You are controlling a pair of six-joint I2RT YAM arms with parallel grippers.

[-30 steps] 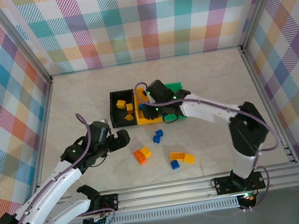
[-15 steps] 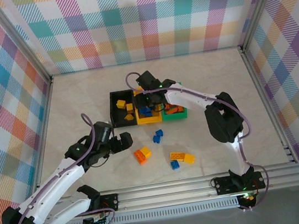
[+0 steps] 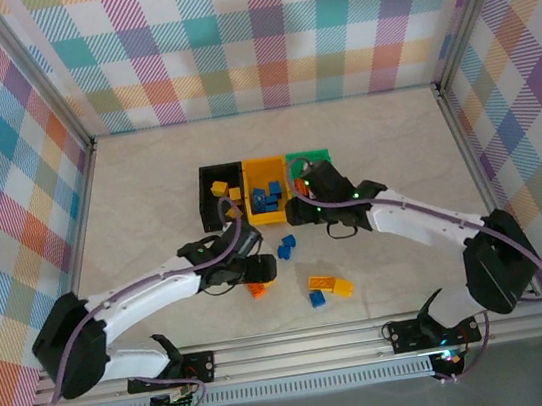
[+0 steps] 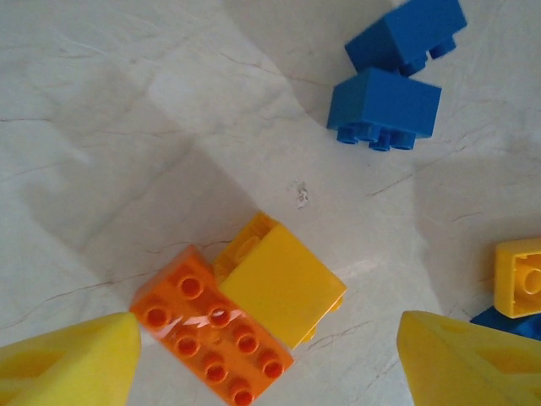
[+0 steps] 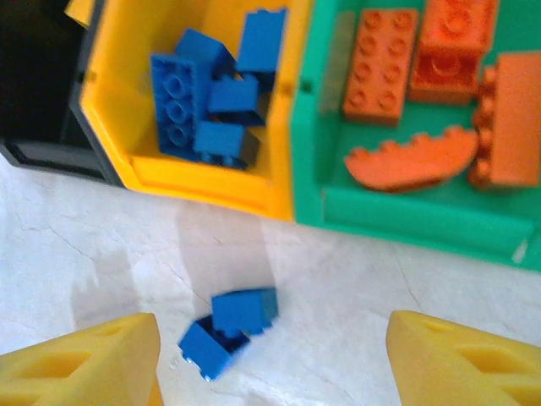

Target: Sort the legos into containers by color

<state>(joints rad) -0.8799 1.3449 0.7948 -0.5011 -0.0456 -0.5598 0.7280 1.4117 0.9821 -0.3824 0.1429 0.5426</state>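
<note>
Sorted bricks: a heap of small blue studded plastic bricks (image 5: 211, 101) lies in the yellow-orange open-top plastic bin (image 5: 203, 182). Flat orange studded bricks (image 5: 380, 63) lie in the green plastic bin (image 5: 406, 211). Small yellow bricks (image 3: 218, 188) lie in the black plastic bin (image 3: 208, 212).
Bin row: the three bins are joined side by side near the middle of the table, with black on the left, yellow-orange in the middle and green on the right.
Loose blue pair: two blue bricks (image 5: 228, 326) lie touching on the table, just in front of the yellow-orange bin.
Loose orange and yellow pair: an orange eight-stud brick (image 4: 211, 351) and a smooth-faced yellow brick (image 4: 279, 288) lie touching, nearer the arms than the blue pair.
Loose cluster: a small group of yellow and blue bricks (image 3: 322, 284) lies to the right of that pair.
Left gripper (image 4: 269, 338): its yellow fingers are spread wide, one on either side of the orange and yellow pair, and they clasp nothing.
Right gripper (image 5: 270, 338): its yellow fingers are spread apart with nothing between them, above the table by the loose blue pair, just in front of the bins.
Surroundings: a pale marble-patterned table top (image 3: 147, 180), pastel checked cloth walls (image 3: 247, 35) and a metal rail (image 3: 370, 330) along the near edge.
</note>
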